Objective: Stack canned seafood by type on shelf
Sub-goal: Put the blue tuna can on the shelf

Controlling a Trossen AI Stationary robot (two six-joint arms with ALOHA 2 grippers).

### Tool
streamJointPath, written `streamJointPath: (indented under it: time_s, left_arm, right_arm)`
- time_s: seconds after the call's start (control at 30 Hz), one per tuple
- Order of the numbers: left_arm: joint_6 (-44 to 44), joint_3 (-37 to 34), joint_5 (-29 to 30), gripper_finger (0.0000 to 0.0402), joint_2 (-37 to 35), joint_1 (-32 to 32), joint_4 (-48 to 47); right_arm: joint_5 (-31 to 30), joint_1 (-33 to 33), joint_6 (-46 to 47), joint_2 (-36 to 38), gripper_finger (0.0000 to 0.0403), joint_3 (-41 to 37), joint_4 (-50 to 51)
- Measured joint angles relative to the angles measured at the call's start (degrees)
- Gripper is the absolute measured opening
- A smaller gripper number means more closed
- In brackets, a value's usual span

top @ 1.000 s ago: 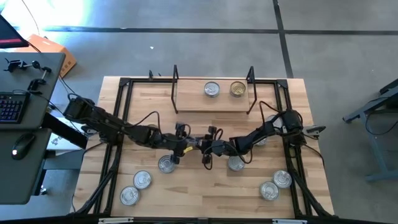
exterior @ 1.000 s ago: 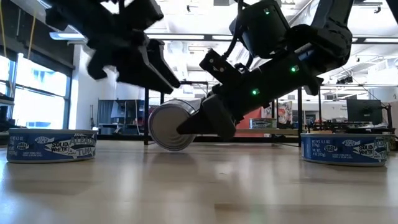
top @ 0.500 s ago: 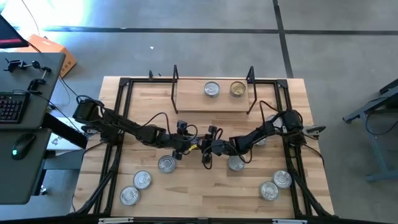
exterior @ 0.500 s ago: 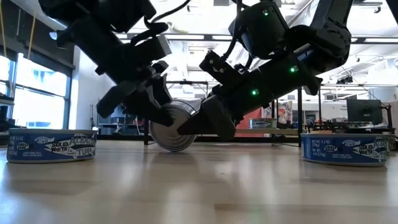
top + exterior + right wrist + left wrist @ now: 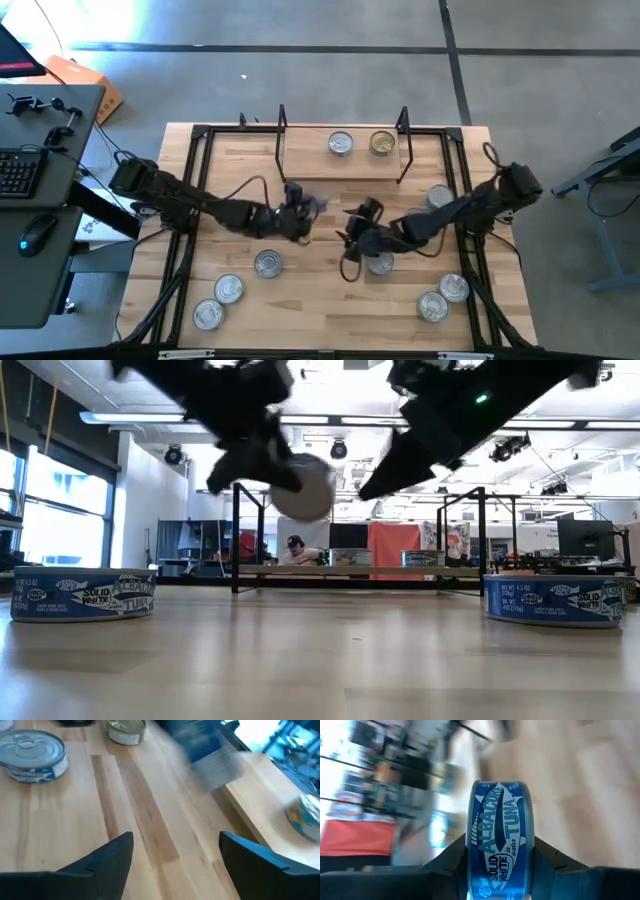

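Note:
My left gripper [image 5: 303, 217] is over the middle of the table, shut on a blue-labelled tuna tin [image 5: 303, 487] [image 5: 501, 835] that stands on edge in the air. My right gripper [image 5: 352, 236] [image 5: 175, 851] hangs open just to the tin's right, with nothing between its fingers. The shelf [image 5: 310, 162] stands at the table's far side. On its board rest a silver-lidded tin [image 5: 341, 144] and a gold-topped tin [image 5: 382, 143], side by side on their flat bottoms. My left gripper pinches the tin between its two fingers, one finger [image 5: 451, 857] on each flat face, so the labelled side wall [image 5: 501, 815] lies between them. The fingers come from the table's left, slanting a little downward. The tin is on edge and lifted clear of the table.
Loose tins lie flat on the table: three at the near left [image 5: 229, 289], two under my right arm [image 5: 380, 264], one at the right [image 5: 438, 197], two at the near right [image 5: 444, 297]. A black frame [image 5: 196, 200] runs along the table's sides.
The tin stood on edge on the table in my right gripper. My left gripper shut on it and lifted it clear. My right gripper opened, let go, rose and drew back toward the table's right.

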State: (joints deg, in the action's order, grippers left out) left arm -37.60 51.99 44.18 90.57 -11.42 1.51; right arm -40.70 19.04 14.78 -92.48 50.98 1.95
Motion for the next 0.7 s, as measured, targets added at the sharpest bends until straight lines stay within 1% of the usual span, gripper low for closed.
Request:
streamJointPath:
  time_s: [0.1,0.17,0.3,0.4,0.53,0.7]
  left_arm:
    - [-6.0,-0.1,-0.2,0.0121,1.0,5.3,5.8]
    - [-7.9,-0.1,-0.7,0.0121,1.7,9.4,8.7]
    - [-7.6,-0.1,-1.8,0.0122,3.9,17.1,8.5]
    - [-7.6,-0.2,-2.2,0.0144,5.8,21.1,9.3]
    - [-7.6,-0.1,-4.0,0.0179,7.5,24.0,8.8]
    - [-6.6,-0.2,-6.5,0.0201,6.9,24.6,7.0]
  right_arm:
    - [-5.1,2.9,3.6,0.4,0.0281,-0.6,1.8]
    - [-8.5,4.6,5.3,-0.3,0.0281,-1.6,1.8]
    - [-12.0,6.5,9.8,-1.5,0.0281,-3.7,1.0]
    - [-12.5,6.5,12.8,-1.7,0.0281,-5.2,0.4]
    - [-12.4,6.5,14.5,-1.7,0.0281,-6.6,-0.8]
    - [-12.3,6.5,15.1,-1.7,0.0281,-7.0,-1.7]
